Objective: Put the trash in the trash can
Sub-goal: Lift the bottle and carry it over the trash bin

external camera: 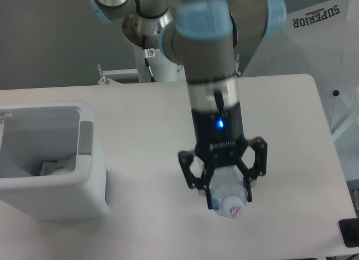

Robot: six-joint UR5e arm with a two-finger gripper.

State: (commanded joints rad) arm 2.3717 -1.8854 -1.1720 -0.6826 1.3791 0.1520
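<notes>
Lower centre-right of the frame: the black two-finger gripper point(227, 188) pinches the slim clear plastic bottle point(229, 199), held off the white table point(291, 131) with its cap end toward the camera. For a clean drop, the bottle should travel high toward the left and be let go only once above the opening of the white boxy plastic bin point(50, 159) at middle left, whose near wall is the main obstacle. A small clear plastic bag with white labels point(54, 167) already lies inside. Upper right, a white folded sheet printed "SUPERIOR" point(314, 36) stands well apart.
</notes>
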